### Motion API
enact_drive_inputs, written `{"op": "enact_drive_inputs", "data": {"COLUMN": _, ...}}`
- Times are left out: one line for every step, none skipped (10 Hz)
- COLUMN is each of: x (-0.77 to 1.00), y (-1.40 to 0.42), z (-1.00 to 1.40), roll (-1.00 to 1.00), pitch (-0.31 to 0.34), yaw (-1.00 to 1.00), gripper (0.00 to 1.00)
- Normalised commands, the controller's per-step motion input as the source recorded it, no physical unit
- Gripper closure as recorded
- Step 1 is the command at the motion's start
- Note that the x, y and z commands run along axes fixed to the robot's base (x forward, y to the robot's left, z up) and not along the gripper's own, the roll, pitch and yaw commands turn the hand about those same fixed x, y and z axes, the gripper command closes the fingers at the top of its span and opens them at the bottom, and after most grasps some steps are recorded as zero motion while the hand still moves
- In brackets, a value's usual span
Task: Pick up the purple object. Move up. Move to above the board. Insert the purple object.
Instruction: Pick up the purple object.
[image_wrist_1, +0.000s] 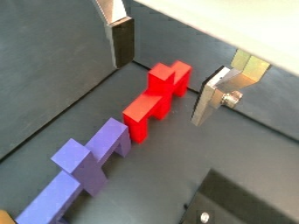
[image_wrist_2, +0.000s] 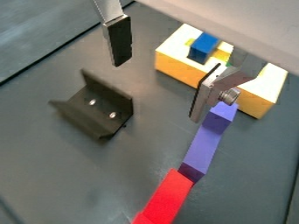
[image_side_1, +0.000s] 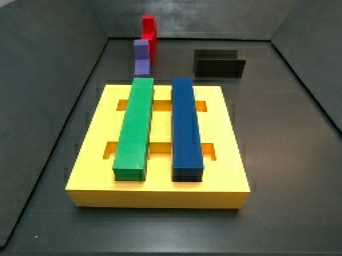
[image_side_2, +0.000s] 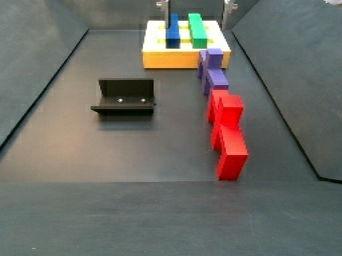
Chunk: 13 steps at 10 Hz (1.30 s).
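Observation:
The purple object (image_wrist_1: 87, 157) lies on the dark floor in line with a red block (image_wrist_1: 158, 96), between that block and the yellow board (image_side_1: 94, 140). It also shows in a wrist view (image_wrist_2: 208, 144) and in both side views (image_side_1: 140, 55) (image_side_2: 214, 75). The board carries a long green bar (image_side_1: 134, 125) and a long blue bar (image_side_1: 187, 125). My gripper (image_wrist_1: 162, 89) is open and empty, hovering above the floor. Its silver fingers (image_wrist_2: 117, 39) stand wide apart. The purple object's end shows just under one finger (image_wrist_2: 208, 96).
The dark L-shaped fixture (image_side_2: 124, 97) stands on the floor to the side of the block row, and shows in a wrist view (image_wrist_2: 96, 107). Dark walls enclose the floor. The red block (image_side_2: 227, 130) extends the row away from the board.

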Motion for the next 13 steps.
{"op": "enact_drive_inputs", "data": {"x": 0.03, "y": -0.05, "z": 0.00, "roll": -0.25, "pitch": -0.133, "yaw": -0.84, "gripper": 0.00}}
{"op": "enact_drive_inputs", "data": {"x": 0.02, "y": -0.04, "z": 0.00, "roll": -0.26, "pitch": -0.134, "yaw": -0.86, "gripper": 0.00}}
{"op": "enact_drive_inputs", "data": {"x": 0.00, "y": -0.03, "z": 0.00, "roll": -0.26, "pitch": -0.137, "yaw": -0.87, "gripper": 0.00}}
{"op": "enact_drive_inputs", "data": {"x": 0.00, "y": -0.04, "z": 0.00, "roll": -0.25, "pitch": -0.137, "yaw": -0.88, "gripper": 0.00}}
{"op": "enact_drive_inputs", "data": {"x": 0.00, "y": -0.04, "z": 0.00, "roll": -0.25, "pitch": -0.137, "yaw": -0.89, "gripper": 0.00}}
{"op": "enact_drive_inputs", "data": {"x": 0.00, "y": -0.03, "z": 0.00, "roll": -0.25, "pitch": -0.136, "yaw": -0.90, "gripper": 0.00}}
{"op": "enact_drive_inputs", "data": {"x": 0.00, "y": -0.02, "z": 0.00, "roll": -0.26, "pitch": -0.129, "yaw": -0.89, "gripper": 0.00}}
{"op": "enact_drive_inputs", "data": {"x": 0.00, "y": -0.03, "z": 0.00, "roll": -0.26, "pitch": -0.129, "yaw": -0.89, "gripper": 0.00}}
{"op": "enact_drive_inputs", "data": {"x": 0.00, "y": -0.05, "z": 0.00, "roll": -0.24, "pitch": -0.100, "yaw": -0.90, "gripper": 0.00}}
{"op": "enact_drive_inputs", "data": {"x": 0.01, "y": -0.05, "z": 0.02, "roll": -0.21, "pitch": -0.066, "yaw": -0.92, "gripper": 0.00}}
{"op": "enact_drive_inputs", "data": {"x": 0.00, "y": -0.03, "z": 0.01, "roll": -0.20, "pitch": -0.084, "yaw": -0.94, "gripper": 0.00}}
{"op": "enact_drive_inputs", "data": {"x": 0.00, "y": -0.02, "z": 0.00, "roll": -0.20, "pitch": -0.093, "yaw": -0.95, "gripper": 0.00}}
{"op": "enact_drive_inputs", "data": {"x": 0.00, "y": -0.03, "z": 0.00, "roll": -0.19, "pitch": -0.079, "yaw": -0.95, "gripper": 0.00}}
